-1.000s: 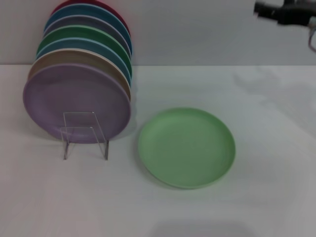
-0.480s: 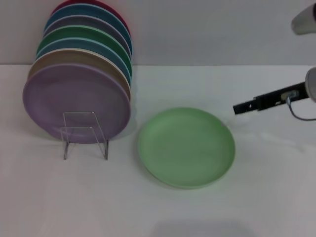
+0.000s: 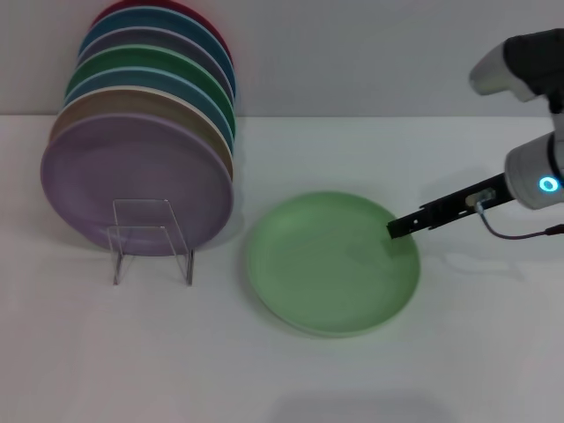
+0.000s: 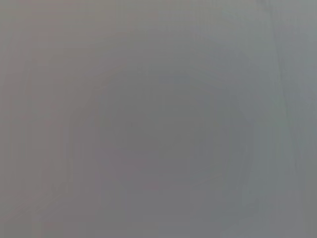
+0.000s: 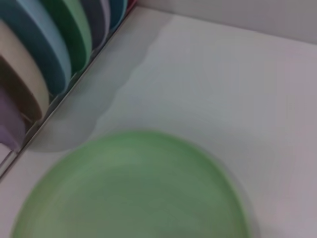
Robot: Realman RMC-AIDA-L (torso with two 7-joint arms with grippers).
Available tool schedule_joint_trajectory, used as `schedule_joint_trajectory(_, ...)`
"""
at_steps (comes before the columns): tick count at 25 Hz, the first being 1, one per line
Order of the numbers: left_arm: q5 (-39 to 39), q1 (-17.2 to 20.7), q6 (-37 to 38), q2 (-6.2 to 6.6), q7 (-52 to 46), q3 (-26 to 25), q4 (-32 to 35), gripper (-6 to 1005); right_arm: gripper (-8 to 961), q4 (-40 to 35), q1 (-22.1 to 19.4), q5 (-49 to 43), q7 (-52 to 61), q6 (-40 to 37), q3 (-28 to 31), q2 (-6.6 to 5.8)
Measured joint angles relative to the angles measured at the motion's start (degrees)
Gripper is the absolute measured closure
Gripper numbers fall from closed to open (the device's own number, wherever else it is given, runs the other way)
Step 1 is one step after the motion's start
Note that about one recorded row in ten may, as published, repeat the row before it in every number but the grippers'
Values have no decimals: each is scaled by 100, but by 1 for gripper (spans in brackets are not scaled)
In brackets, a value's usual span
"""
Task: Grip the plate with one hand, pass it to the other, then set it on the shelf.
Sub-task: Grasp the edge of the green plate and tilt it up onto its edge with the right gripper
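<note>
The light mint-green plate (image 3: 330,264) lies flat on the white table, right of the shelf; it also fills the lower part of the right wrist view (image 5: 129,193). My right gripper (image 3: 394,229), slim and black on a silver-white arm with a glowing blue ring (image 3: 549,184), reaches in from the right, its tip over the plate's right rim. The metal wire shelf (image 3: 152,240) stands at the left in front of a lavender plate. My left gripper is out of view; the left wrist view shows only blank grey.
Several coloured plates (image 3: 141,132) stand on edge in a row at the back left, a lavender one (image 3: 132,181) at the front; they also show in the right wrist view (image 5: 44,54). A grey wall runs behind the table.
My right arm has come down from the upper right corner and moved left; its black tip now sits at the mint-green plate's right rim. The plate has not moved.
</note>
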Motion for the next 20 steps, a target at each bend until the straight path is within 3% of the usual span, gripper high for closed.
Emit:
schedule_joint_trajectory(9,1,-97,-69,9,42,0,20,215,211,-188,201,-273,311,-99,-416,-3)
schedule_joint_trajectory(20,-30,-151,-215,33,61,0,33,215,227,-410,281,-365,418,-304,-504,-3)
